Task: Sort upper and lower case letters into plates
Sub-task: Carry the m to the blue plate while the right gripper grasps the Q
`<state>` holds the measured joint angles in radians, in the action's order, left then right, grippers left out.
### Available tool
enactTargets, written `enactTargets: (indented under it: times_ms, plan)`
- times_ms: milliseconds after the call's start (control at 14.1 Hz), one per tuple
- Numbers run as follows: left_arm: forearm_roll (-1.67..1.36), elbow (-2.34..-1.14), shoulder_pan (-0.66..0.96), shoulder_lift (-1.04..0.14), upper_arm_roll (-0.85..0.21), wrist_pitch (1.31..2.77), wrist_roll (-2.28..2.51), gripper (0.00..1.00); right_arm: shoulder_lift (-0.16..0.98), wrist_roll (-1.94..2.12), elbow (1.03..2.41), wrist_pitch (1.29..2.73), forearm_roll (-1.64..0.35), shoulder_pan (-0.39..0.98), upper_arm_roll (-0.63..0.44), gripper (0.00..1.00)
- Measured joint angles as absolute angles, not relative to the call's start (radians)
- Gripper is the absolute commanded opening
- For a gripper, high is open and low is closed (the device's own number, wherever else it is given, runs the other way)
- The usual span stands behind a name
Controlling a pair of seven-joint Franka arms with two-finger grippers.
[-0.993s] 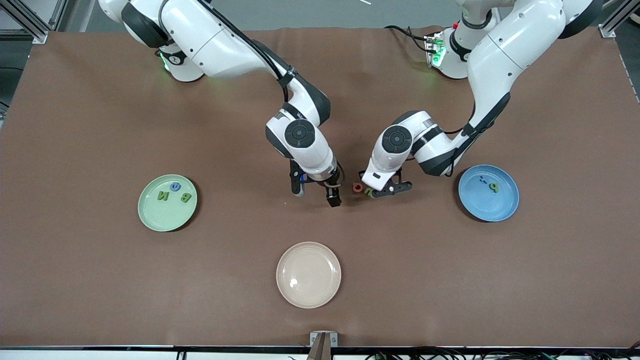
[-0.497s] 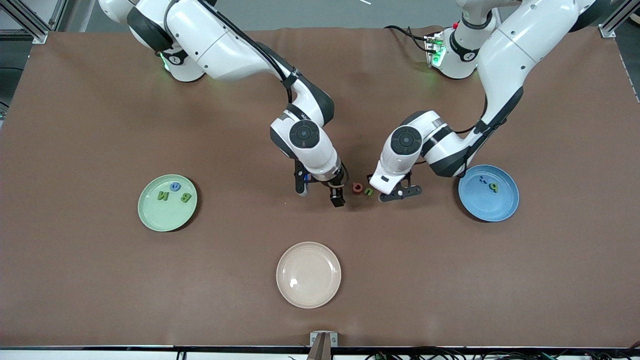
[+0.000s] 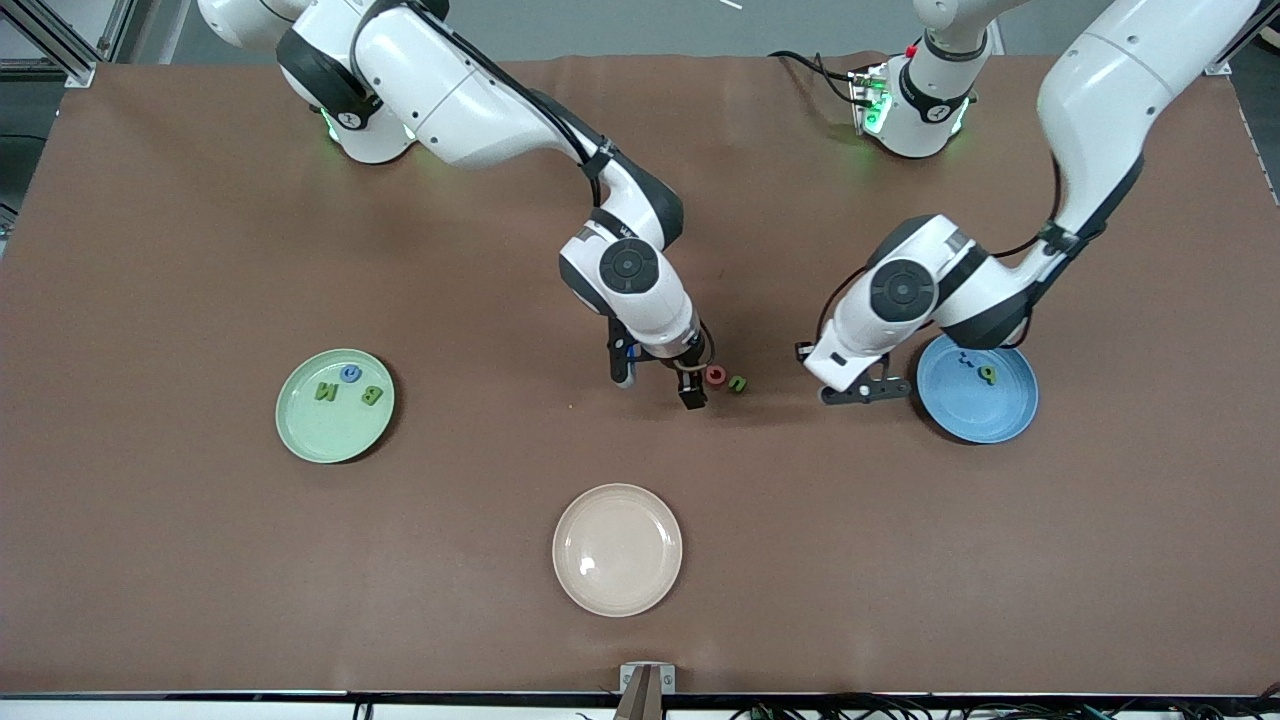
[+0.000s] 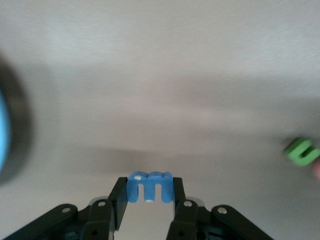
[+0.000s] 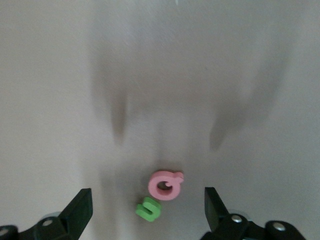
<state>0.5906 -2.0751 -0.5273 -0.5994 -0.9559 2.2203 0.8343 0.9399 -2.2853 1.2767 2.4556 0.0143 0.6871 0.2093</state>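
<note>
My left gripper [image 4: 151, 197] fingers pinch a blue letter [image 4: 150, 186] just beside the blue plate [image 3: 990, 420]; my right gripper [image 5: 148, 212] hangs spread over the red letter [image 5: 165, 185].

**A robotics lab bench**

Two white arms [image 3: 480, 90] are bolted at twelve o'clock to a table [image 3: 200, 560] under brown matting. Aluminium framing [image 3: 50, 40] stands at the ten o'clock corner, and loose cables [image 3: 900, 712] trail along the six o'clock edge.
</note>
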Motion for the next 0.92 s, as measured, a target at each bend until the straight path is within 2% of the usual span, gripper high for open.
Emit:
enactTargets:
  times_ms: [284,497,922]
  plan:
    - [0.591,-2.168,-0.810,-0.560,-1.090,2.220,0.624,0.18,0.958,-2.310,1.263,2.459,0.014,0.732,0.207,0.93]
    - [0.653,-2.197,-0.886,-0.558,-1.104,2.227,0.551,0.18,0.977,-2.326,1.243,2.459,0.015,0.758,0.197,0.92]
    - [0.790,-2.254,-1.029,-0.576,-1.098,2.331,0.361,0.18,0.995,-2.326,1.221,2.459,0.016,0.764,0.145,0.92]
